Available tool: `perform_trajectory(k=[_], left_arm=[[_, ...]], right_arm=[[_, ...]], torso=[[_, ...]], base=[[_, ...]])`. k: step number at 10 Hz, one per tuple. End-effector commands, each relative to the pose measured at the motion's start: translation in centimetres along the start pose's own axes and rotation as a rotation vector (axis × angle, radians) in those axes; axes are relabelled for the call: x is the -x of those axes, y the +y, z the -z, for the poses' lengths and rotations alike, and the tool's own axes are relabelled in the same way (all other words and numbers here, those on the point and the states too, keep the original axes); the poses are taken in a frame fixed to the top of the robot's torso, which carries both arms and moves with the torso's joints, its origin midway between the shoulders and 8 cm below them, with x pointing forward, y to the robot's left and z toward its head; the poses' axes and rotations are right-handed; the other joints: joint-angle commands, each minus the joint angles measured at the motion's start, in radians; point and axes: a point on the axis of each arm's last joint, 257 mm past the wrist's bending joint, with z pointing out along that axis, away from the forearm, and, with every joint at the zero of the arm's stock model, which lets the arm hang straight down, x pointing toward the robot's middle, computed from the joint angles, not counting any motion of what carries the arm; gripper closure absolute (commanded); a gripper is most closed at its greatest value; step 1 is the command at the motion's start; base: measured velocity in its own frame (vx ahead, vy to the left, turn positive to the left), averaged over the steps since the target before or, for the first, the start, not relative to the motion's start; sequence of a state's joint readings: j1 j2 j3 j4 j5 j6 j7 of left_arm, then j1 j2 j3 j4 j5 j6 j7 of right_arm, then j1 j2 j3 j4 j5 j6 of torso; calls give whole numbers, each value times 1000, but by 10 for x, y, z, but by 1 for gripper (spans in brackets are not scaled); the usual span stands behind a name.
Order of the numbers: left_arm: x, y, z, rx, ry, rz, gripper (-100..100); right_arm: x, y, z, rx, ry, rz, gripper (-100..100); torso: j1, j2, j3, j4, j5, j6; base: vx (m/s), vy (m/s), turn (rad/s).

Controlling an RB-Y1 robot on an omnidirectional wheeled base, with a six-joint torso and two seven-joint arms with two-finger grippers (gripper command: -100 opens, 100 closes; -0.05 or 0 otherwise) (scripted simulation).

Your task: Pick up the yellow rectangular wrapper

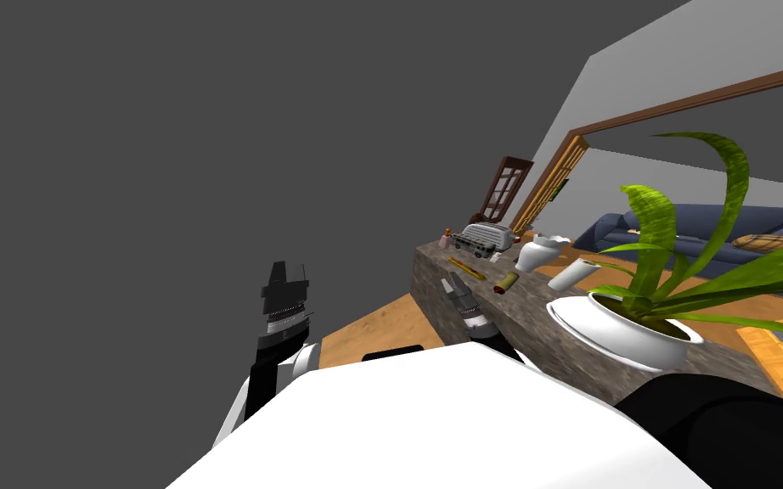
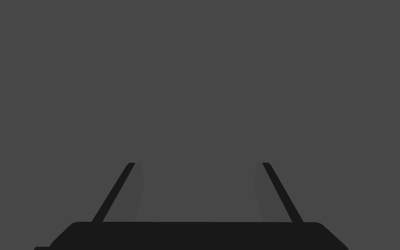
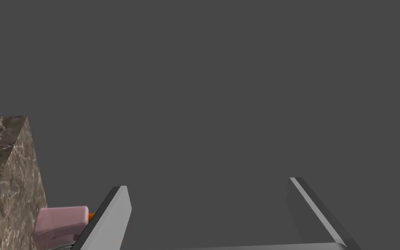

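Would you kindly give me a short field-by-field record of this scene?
target: yellow wrapper, lying flat on the counter
surface: brown marbled counter
right gripper: open, at the counter's near edge, just short of the wrapper
left gripper: open, raised, away from the counter
neighbours: yellowish cylinder, white vase, toaster, potted plant
grasp: not yet made
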State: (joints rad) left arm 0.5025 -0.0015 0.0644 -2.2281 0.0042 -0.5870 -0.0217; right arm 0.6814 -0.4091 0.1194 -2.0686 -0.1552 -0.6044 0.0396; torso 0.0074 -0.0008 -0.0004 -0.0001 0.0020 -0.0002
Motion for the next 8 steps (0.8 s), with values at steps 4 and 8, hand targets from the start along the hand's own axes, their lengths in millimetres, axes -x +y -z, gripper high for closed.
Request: perform_trajectory(k=[4,8], left_arm=[[0,0,0,0,0,0,0],[0,0,0,0,0,0,0]], right_arm=[[-7,-45,34,-133,99,51,-100],[-6,-86,76,-270,197,110,-100]], torso=[[1,0,0,0,0,0],[0,0,0,0,0,0]], base=[[3,121,14],[11,110,25]])
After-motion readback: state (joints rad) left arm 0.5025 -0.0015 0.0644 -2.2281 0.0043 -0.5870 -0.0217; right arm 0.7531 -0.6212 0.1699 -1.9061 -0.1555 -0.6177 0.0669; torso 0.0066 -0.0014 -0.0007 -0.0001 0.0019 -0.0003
